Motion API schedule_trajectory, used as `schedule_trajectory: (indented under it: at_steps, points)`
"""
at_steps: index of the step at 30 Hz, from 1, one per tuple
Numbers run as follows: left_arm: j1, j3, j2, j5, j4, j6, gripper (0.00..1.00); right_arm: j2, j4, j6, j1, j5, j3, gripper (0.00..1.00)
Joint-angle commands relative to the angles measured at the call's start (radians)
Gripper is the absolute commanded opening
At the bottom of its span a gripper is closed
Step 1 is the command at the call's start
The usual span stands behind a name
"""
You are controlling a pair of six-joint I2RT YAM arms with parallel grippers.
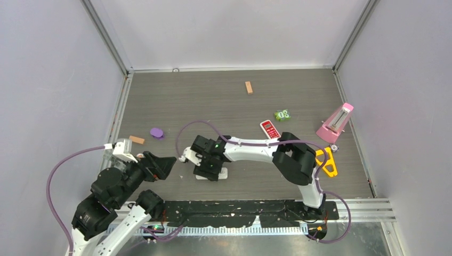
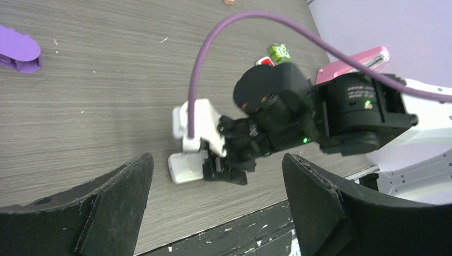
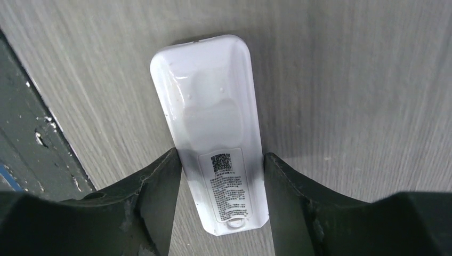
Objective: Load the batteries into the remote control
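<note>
The step in hand looks like securing the remote (image 3: 208, 90). It lies back-up on the worktop (image 1: 213, 101) near the front edge, right jaws clamped on its sides. Left jaws gape, empty. Next probably means opening its back.

White remote control (image 3: 213, 106), long and slim with rounded corners, lies flat and face-down on the bench. Its plain glossy back faces up, with a shallow dished moulding at one end. The other end carries a label with a QR code and small print. It sits close to the near edge, a bit left of the middle, with its long axis roughly parallel to that edge. Its labelled half sits between the right gripper (image 3: 221, 156) fingers, and it looks pinched on both long sides.
</note>
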Motion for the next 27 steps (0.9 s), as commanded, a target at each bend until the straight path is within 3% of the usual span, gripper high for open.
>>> schedule_trajectory:
  at_steps: [1, 10, 14, 19, 23, 27]
  points:
    - [0.002, -0.028, 0.0, 0.006, 0.047, 0.01, 0.92, -0.138, 0.171, 0.191, -0.116, -0.075, -0.098, 0.44]
    - [0.001, -0.102, 0.042, 0.14, 0.192, -0.065, 0.94, -0.375, 0.697, 0.809, -0.409, -0.459, -0.46, 0.42]
    - [0.001, -0.213, 0.121, 0.298, 0.377, -0.125, 0.94, -0.438, 0.877, 1.045, -0.434, -0.516, -0.547, 0.42]
    - [0.001, -0.353, 0.327, 0.519, 0.726, -0.216, 0.91, -0.477, 1.267, 1.425, -0.437, -0.577, -0.673, 0.43]
    - [0.001, -0.339, 0.448, 0.535, 0.785, -0.211, 0.89, -0.502, 1.454, 1.595, -0.437, -0.588, -0.738, 0.43]
    - [0.0, -0.342, 0.459, 0.505, 0.834, -0.236, 0.9, -0.531, 1.543, 1.682, -0.437, -0.598, -0.772, 0.44]
